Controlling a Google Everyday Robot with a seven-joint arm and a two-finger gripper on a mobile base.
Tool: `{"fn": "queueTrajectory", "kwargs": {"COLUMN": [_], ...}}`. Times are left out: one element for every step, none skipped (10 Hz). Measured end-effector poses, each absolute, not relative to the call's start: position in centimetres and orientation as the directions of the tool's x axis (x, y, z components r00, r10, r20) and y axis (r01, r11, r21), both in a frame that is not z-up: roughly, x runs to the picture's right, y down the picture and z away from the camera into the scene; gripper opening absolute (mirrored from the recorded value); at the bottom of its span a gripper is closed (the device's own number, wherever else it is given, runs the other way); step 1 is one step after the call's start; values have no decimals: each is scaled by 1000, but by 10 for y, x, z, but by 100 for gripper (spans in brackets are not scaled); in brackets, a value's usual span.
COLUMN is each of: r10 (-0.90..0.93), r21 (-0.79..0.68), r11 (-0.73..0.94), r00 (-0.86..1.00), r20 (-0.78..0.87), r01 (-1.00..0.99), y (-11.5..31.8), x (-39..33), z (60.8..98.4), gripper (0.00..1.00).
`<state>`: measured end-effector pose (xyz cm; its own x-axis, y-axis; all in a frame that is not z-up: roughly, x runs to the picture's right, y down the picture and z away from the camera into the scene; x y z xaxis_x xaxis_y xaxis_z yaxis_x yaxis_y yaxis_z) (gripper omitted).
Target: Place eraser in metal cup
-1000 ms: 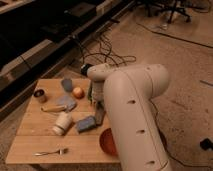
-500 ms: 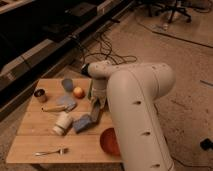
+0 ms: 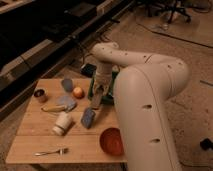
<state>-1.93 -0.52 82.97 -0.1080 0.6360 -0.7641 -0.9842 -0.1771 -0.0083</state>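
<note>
We note end effector (image 3: pixel 98 93) clamped on eraser (image 3: pixel 95 103), raised vs prev; carry to metal cup (image 3: pixel 40 95) across desk (image 3: pixel 30 142) pending.

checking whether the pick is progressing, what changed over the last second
The white arm's elbow swung slightly right; the end effector rose, over the wooden table's right side, staying shut on the dark grey-brown oblong eraser. Nothing was let go. The small shiny metal cup, blue-grey sponge-like pad and most other items stayed put.
</note>
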Motion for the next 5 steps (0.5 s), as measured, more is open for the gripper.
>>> {"fn": "queueTrajectory", "kwargs": {"r10": [633, 628, 629, 629, 629], "r21": [-30, -43, -49, -49, -49], "r11": [-178, -181, -189, -190, -191], "r00": [-91, -82, -83, -84, -84], "r20": [-769, -774, -773, -773, -773], "r01": [-984, -983, -981, -980, -980], "y": [-18, -26, -31, -32, -32], "x": [-17, -15, -14, -14, -13], "z": [828, 827, 827, 827, 827], "gripper": [0, 0, 0, 0, 0]}}
